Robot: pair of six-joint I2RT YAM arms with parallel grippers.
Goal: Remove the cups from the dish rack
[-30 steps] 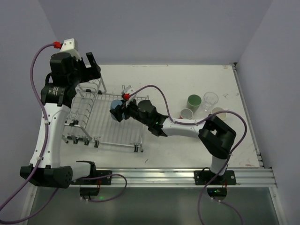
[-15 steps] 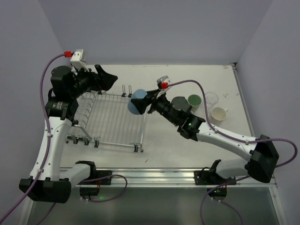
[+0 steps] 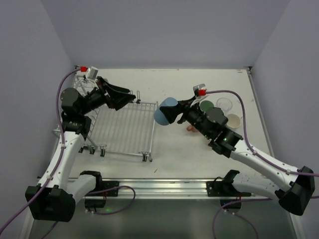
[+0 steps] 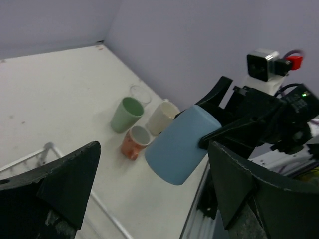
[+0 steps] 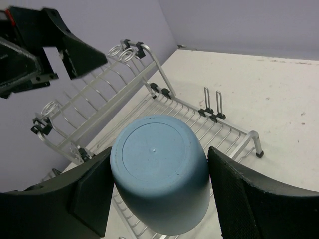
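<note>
Pinched on its side by the right gripper (image 3: 175, 111), the blue cup (image 3: 165, 110) hangs at the dish rack's (image 3: 124, 130) 3 o'clock edge and, seemingly held shallowly, could slip or knock the green cup (image 3: 207, 106) at its 3 o'clock, while the left gripper (image 3: 128, 97) gapes empty.

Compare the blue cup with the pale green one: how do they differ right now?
The blue cup is clamped in the right tool, off the table; the green cup stands free on it. The blue cup is tipped sideways; the green cup is upright, mouth up. Both are handleless tumblers.
</note>
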